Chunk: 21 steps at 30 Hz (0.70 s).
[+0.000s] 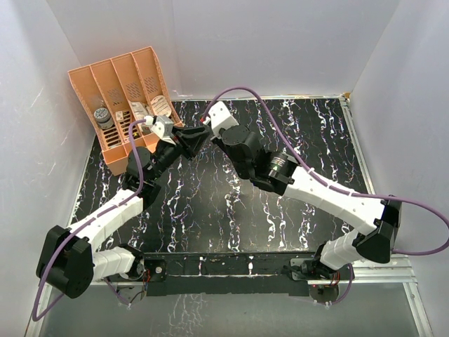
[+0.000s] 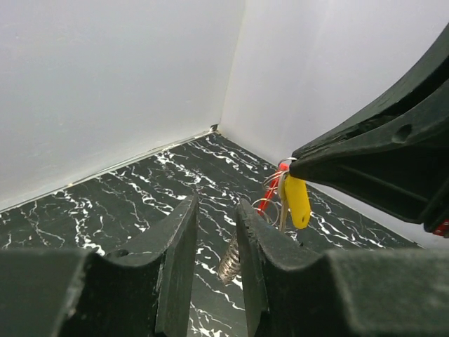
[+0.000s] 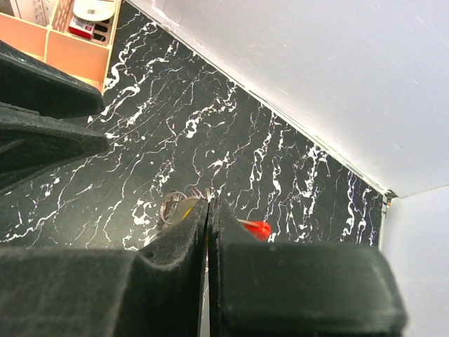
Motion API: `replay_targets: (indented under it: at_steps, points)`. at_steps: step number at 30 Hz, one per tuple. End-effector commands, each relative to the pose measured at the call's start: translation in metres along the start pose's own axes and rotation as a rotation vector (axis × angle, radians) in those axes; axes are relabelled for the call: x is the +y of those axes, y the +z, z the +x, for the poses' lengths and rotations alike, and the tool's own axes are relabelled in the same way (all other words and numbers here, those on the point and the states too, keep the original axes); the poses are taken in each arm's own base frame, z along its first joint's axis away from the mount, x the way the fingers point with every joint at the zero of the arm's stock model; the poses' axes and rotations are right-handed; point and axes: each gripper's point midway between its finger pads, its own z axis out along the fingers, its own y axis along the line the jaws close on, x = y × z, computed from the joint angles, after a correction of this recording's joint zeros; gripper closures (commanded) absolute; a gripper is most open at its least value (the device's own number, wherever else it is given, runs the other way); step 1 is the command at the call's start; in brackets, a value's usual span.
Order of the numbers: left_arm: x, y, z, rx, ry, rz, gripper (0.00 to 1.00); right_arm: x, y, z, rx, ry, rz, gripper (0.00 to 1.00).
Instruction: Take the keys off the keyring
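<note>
My right gripper [image 1: 209, 130] is shut on the key bunch and holds it above the black marbled table. In the left wrist view its dark tips [image 2: 296, 163] pinch the top of the bunch. From them hang a yellow-headed key [image 2: 297, 200], a red strand [image 2: 269, 193] and thin silvery keyring loops [image 2: 270, 209]. In the right wrist view the ring [image 3: 173, 206] shows left of the closed fingers and a red key head [image 3: 259, 229] shows to their right. My left gripper [image 2: 215, 207] is open with a narrow gap. A silvery blade [image 2: 230, 261] hangs beside its right finger.
An orange divided organiser [image 1: 119, 105] holding small items stands at the back left, close behind the left gripper. It also shows in the right wrist view [image 3: 70, 53]. White walls enclose the table [image 1: 231, 210] on three sides.
</note>
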Motion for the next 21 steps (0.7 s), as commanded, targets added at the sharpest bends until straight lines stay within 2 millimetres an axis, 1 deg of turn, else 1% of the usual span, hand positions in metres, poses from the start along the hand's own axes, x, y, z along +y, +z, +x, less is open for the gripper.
replay_targets:
  at_steps: [1, 3, 6, 9, 11, 14, 17, 19, 21]
  points:
    - [-0.022, 0.005, -0.042, -0.109, 0.017, 0.098, 0.74, -0.017, -0.017, -0.033, -0.124, 0.094, 0.001, 1.00]
    - [-0.026, 0.004, -0.045, -0.119, 0.015, 0.114, 0.74, -0.017, -0.019, -0.036, -0.137, 0.103, -0.010, 1.00]
    - [-0.029, 0.002, -0.044, -0.113, 0.009, 0.128, 0.74, -0.015, -0.026, -0.045, -0.170, 0.122, -0.058, 1.00]
    - [-0.030, -0.003, -0.043, -0.107, 0.005, 0.127, 0.75, -0.010, -0.041, -0.060, -0.223, 0.148, -0.151, 1.00]
    - [-0.029, -0.007, -0.044, -0.118, 0.003, 0.113, 0.75, -0.013, -0.051, -0.070, -0.254, 0.168, -0.189, 1.00]
    - [-0.028, -0.012, -0.049, -0.134, 0.005, 0.088, 0.75, -0.009, -0.066, -0.081, -0.300, 0.177, -0.276, 1.00]
    - [-0.032, -0.014, -0.056, -0.139, 0.006, 0.101, 0.75, 0.005, -0.084, -0.088, -0.348, 0.168, -0.406, 1.00]
    - [-0.037, -0.015, -0.059, -0.139, 0.001, 0.118, 0.75, 0.009, -0.092, -0.092, -0.374, 0.173, -0.450, 1.00]
    - [-0.042, -0.016, -0.062, -0.138, -0.002, 0.144, 0.74, 0.009, -0.094, -0.092, -0.379, 0.175, -0.458, 1.00]
